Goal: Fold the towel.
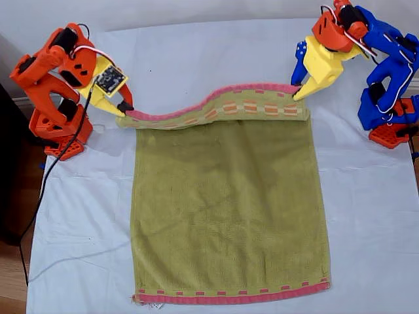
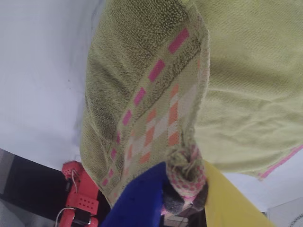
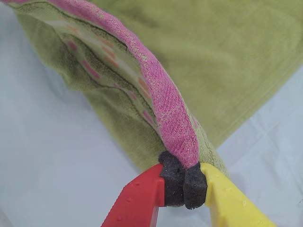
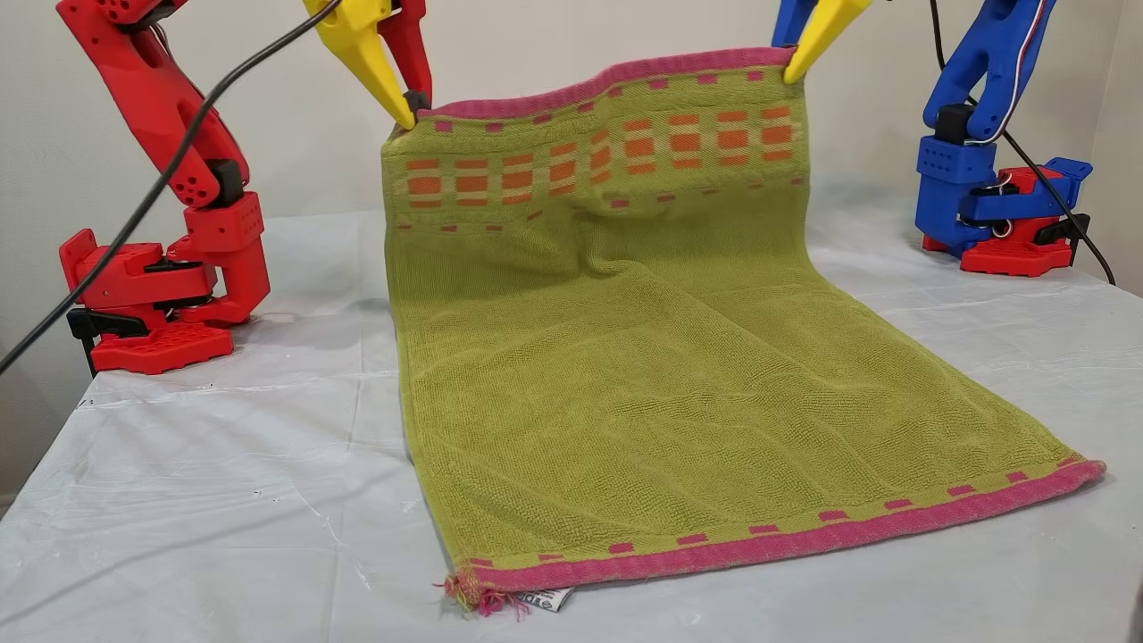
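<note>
The olive-green towel lies lengthwise on the white sheet, its far end lifted off the table. My first gripper, blue and yellow, is shut on the raised corner at the exterior view's right; the bunched pink hem sits between its pads. My second gripper, red and yellow, is shut on the other raised corner at the exterior view's left. The checked orange band hangs upright between the two grippers, with the pink hem sagging slightly. The near pink hem rests flat on the table.
White sheet covers the table. The red arm base stands at the other view's left, the blue and red base at its right. A black cable runs down past the table edge at the exterior view's left.
</note>
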You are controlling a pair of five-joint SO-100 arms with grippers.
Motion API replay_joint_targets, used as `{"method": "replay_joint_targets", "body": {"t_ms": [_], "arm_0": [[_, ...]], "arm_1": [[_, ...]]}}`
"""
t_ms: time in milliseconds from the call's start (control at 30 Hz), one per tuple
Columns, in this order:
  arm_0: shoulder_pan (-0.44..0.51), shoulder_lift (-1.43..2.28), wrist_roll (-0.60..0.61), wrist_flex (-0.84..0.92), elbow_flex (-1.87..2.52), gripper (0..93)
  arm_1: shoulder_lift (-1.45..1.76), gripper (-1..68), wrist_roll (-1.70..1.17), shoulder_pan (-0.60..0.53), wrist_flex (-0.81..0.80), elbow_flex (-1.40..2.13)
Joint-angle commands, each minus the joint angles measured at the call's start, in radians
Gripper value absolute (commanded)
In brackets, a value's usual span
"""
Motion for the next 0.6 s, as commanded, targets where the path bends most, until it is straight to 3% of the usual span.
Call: {"method": "replay_joint_targets", "body": {"t_ms": [0, 200, 567], "arm_0": [[0.109, 0.078, -0.046, -0.098, 0.069, 0.0], [0.245, -0.072, -0.078, -0.230, 0.080, 0.0], [0.400, -0.225, -0.155, -0.337, 0.020, 0.0]], "arm_1": [[0.006, 0.1, 0.038, -0.066, -0.003, -0.049], [-0.063, 0.1, 0.132, -0.202, -0.003, -0.121], [-0.256, 0.1, 0.287, -0.383, -0.003, -0.259]]}}
